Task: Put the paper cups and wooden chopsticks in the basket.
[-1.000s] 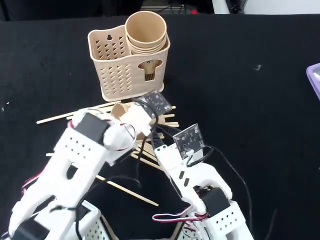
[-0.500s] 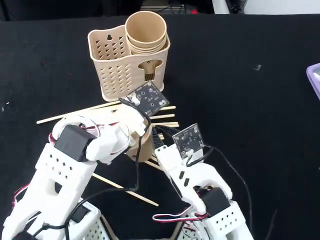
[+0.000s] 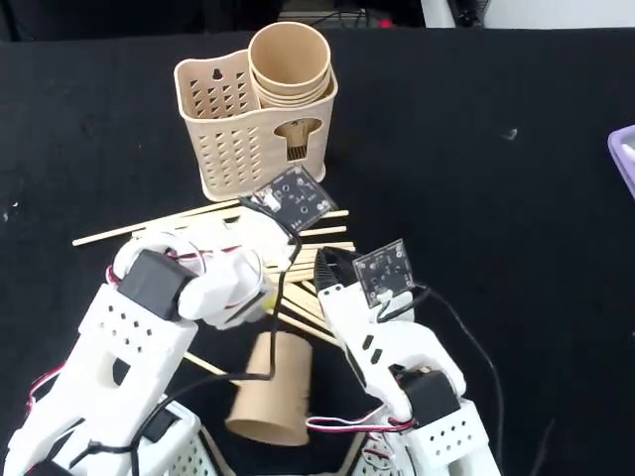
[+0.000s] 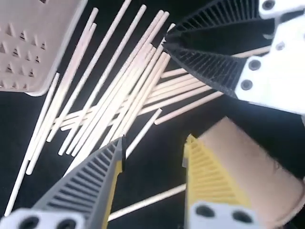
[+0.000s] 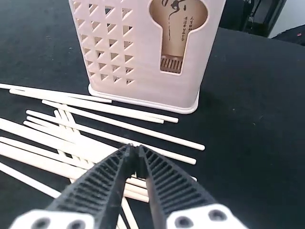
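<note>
A beige perforated basket point(image 3: 233, 149) stands at the back with stacked paper cups point(image 3: 289, 61) in one compartment. Wooden chopsticks point(image 3: 149, 226) lie scattered on the black table in front of it. One paper cup point(image 3: 273, 387) lies on its side between the two arms' bases. My left gripper point(image 4: 152, 148) is open over the chopsticks point(image 4: 119, 95), and the fallen cup point(image 4: 252, 162) lies below, clear of its yellow finger. My right gripper point(image 5: 133, 153) is shut, with its black tips just above the chopsticks point(image 5: 95, 121) and facing the basket point(image 5: 143, 47).
Both arms crowd the near middle of the table, their grippers point(image 3: 322, 266) close together by the chopstick pile. A purple object point(image 3: 625, 149) shows at the right edge. Bare black cloth point(image 3: 476, 178) lies to the right of the basket.
The paper cup that was at my left gripper has dropped and now lies on its side near the arm bases. The right arm shifted slightly.
</note>
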Motion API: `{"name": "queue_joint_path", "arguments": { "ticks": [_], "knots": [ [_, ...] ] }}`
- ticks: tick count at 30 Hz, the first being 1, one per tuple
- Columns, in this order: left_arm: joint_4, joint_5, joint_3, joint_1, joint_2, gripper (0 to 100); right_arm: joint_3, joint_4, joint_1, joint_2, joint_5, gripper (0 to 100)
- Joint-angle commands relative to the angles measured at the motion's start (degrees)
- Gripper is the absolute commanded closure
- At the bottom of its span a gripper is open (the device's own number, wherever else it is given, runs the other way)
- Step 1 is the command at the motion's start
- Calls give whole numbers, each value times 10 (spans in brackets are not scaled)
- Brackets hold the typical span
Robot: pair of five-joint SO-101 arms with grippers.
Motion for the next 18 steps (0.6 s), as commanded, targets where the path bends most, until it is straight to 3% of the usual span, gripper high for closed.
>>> {"name": "queue_joint_path", "arguments": {
  "ticks": [1, 5, 9, 13, 18],
  "knots": [
    [32, -12, -8, 2, -13, 780, -40, 9, 46, -55, -4, 987],
    [115, -46, -3, 9, -11, 780, -95, 72, 105, -54, -4, 987],
    [146, -45, 0, 29, -13, 780, -133, 111, 140, -54, -3, 987],
    [128, -41, 57, 79, -13, 780, -144, 113, 209, -54, -3, 987],
    [33, -4, 154, 109, -13, 780, -198, 122, 272, -54, 10, 987]
  ]
}}
